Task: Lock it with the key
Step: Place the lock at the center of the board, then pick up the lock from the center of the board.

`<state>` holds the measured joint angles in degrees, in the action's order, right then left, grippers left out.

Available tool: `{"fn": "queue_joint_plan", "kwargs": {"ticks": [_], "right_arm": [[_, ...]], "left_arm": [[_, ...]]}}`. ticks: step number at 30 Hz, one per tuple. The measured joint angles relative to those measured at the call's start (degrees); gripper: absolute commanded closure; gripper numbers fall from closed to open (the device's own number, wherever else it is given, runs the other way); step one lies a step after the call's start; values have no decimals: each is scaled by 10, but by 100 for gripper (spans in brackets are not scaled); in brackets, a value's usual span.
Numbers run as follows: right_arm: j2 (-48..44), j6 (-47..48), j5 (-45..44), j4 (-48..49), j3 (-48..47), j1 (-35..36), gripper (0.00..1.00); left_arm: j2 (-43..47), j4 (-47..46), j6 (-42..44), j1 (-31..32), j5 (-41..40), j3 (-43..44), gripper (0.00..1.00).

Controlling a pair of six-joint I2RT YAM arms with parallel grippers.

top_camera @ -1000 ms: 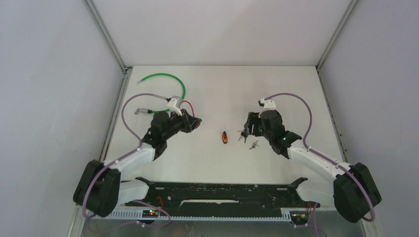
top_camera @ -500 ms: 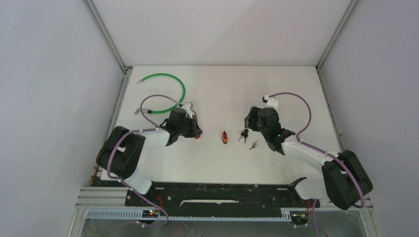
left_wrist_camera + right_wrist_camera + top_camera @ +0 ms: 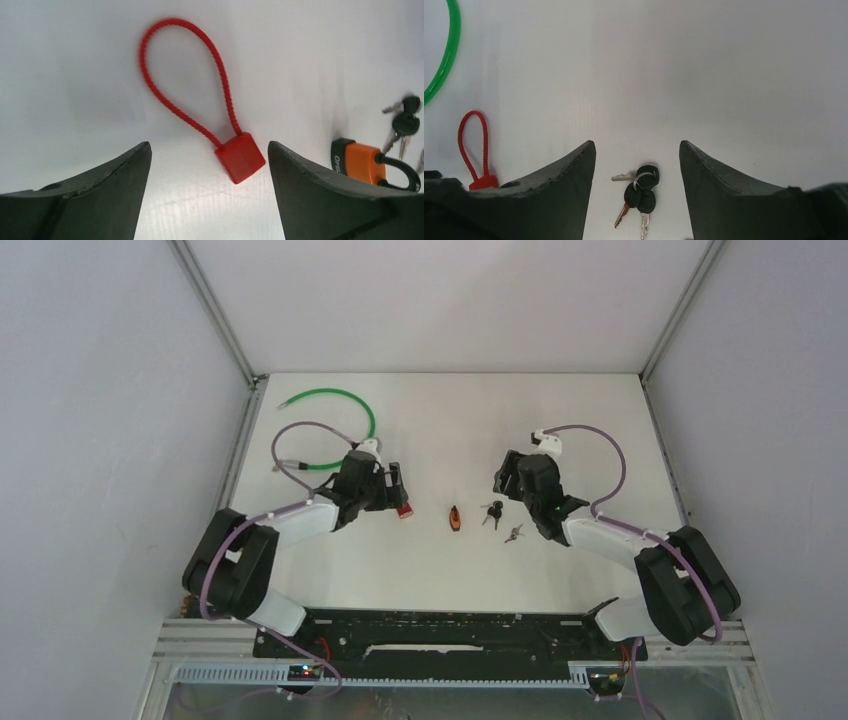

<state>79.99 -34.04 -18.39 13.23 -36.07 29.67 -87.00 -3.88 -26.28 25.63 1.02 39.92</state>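
**Weighing up a fiddly pick: flat keys, two small locks, both claws released**

On the white table (image 3: pixel 450 420) the green cable (image 3: pixel 330 390) lies far left and seems no part of this job. The left gripper (image 3: pixel 207 150) hangs with its jaws spread wide and grasps nothing. The red cable lock (image 3: pixel 240 157) lies on the table between its fingers, touched by neither. The right gripper (image 3: pixel 636 145) is likewise released and empty, and the keys (image 3: pixel 641 192) lie just below its gap.

The red lock looks light. Its ribbed loop is probably floppy, so the square block is the sound place to pinch.

The orange padlock (image 3: pixel 360 160) sits between the red lock and the keys. It looks stiff and dense for its size, so grip its body, not the shackle.

The keys are thin, flat and likely slippery. Loose on their ring, they would swing, so the black heads offer the best hold.

Which lock is meant I cannot tell. No keyhole shows on either. A finger cuts off the padlock's lower edge, and its shackle may or may not be latched. A second bunch (image 3: pixel 513 533) is too small to read.
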Motion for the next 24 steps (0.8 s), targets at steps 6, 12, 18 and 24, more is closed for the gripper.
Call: {"fn": "queue_joint_plan", "kwargs": {"ticks": [6,12,18,24], "right_arm": [[13,25,43,17,0,-7,27],[42,43,110,36,-1,-12,27],[46,59,159,32,-12,-13,27],[56,65,199,32,-22,-14,27]], "left_arm": [[46,97,5,-18,-108,62,0],[25,155,55,-40,-229,183,0],[-33,141,121,-74,-230,206,0],[-149,196,161,-128,-162,284,0]]}}
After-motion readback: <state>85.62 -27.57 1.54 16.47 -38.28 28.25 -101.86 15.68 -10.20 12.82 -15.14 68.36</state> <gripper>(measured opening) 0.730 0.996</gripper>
